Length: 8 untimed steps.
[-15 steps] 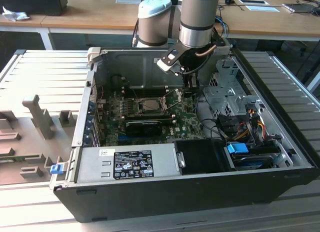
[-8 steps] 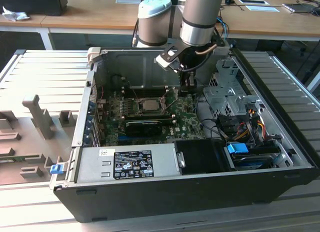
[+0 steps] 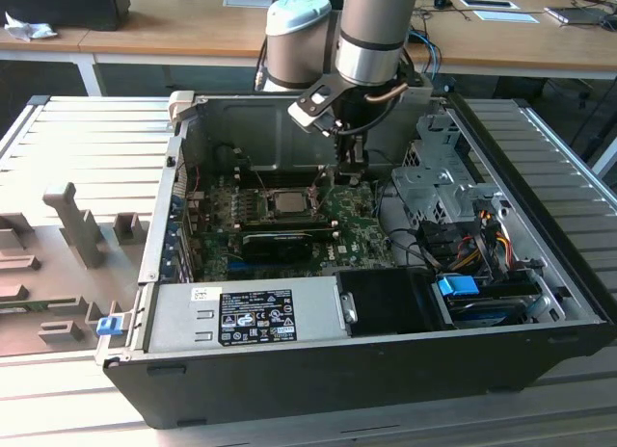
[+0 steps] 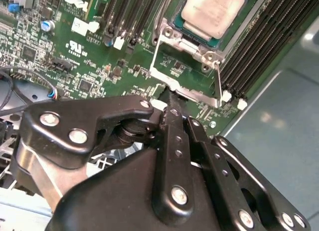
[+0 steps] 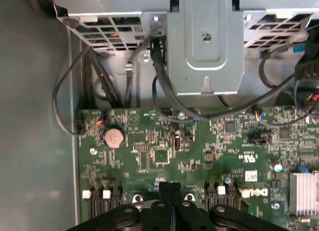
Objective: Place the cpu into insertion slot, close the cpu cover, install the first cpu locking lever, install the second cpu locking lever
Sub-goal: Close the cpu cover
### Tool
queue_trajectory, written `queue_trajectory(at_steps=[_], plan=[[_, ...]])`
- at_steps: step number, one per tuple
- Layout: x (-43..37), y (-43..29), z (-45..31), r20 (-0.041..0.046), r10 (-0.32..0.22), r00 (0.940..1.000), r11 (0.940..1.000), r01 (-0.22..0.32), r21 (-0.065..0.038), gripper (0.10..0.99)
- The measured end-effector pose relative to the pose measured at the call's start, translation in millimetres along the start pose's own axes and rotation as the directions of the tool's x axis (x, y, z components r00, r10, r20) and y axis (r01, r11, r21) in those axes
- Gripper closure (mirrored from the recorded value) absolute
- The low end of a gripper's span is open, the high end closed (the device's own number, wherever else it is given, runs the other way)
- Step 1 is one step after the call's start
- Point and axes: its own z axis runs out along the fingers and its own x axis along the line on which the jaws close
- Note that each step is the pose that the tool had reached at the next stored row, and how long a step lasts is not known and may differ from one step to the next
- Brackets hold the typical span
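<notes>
Jaws clenched and seemingly empty, the gripper point(image 3: 349, 177) hangs near the seated cpu point(image 3: 286, 202), which lies to the exterior view's left of it.

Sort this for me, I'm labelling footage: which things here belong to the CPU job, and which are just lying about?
Job: cpu, cpu cover, locking lever, hand.
Lying about: coin battery, memory slots, power supply, drive cage, blue clip.

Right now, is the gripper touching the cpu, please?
Apart. In the second wrist view the gripper ends short of the cpu, with green board showing between.
</notes>
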Motion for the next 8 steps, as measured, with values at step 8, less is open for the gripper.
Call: queue_trajectory(at_steps=[8], plan=[[-0.4, -16.3, 0.6, 0.0000, -0.001, 1.0000, 1.0000, 0.001, -0.003, 0.980]])
